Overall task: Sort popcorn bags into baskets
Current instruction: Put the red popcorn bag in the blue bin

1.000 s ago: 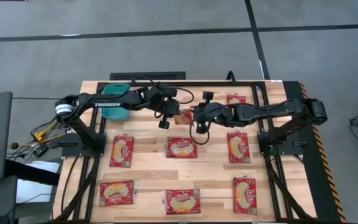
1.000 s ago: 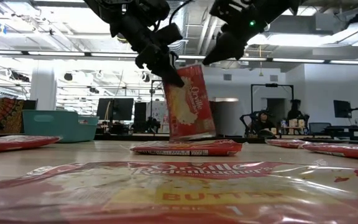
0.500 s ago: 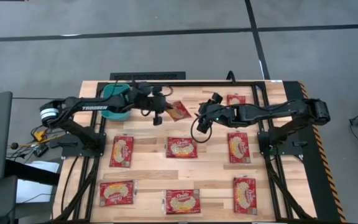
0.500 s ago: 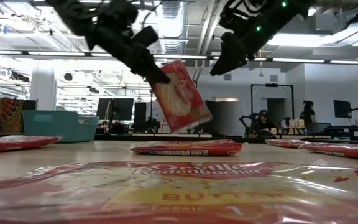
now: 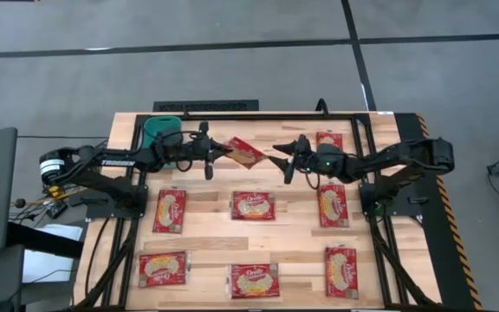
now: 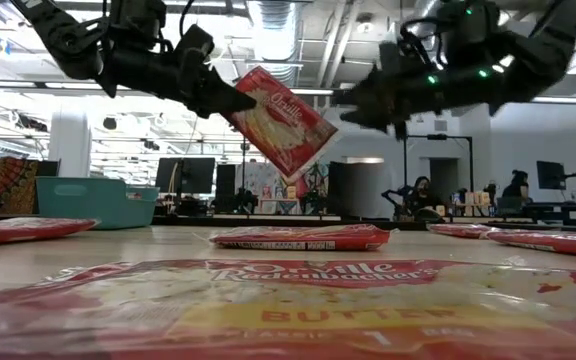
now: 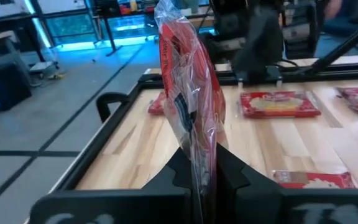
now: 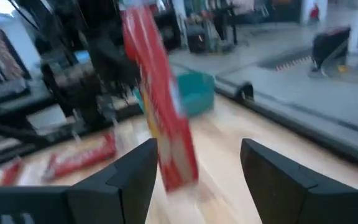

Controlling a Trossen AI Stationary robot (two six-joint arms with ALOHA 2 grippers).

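High view: left end effector (image 5: 213, 152) pinching popcorn bag (image 5: 244, 152) midair

High overhead, low table-level — wrists close

On the nearest popcorn bag (image 6: 298, 310) I read "Orville Redenbacher's", "BUTTER", "CLASSIC" and "1". The lifted bag (image 6: 283, 122) shows "Orville", and my left arm (image 5: 119, 159) reads "TROSSEN".

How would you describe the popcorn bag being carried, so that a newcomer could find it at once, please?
Start at the teal basket in the table's far left corner. Just to its right, the left gripper has its jaws shut on one popcorn bag. Unlike the other bags, it hangs tilted in the air rather than lying flat on the wood.
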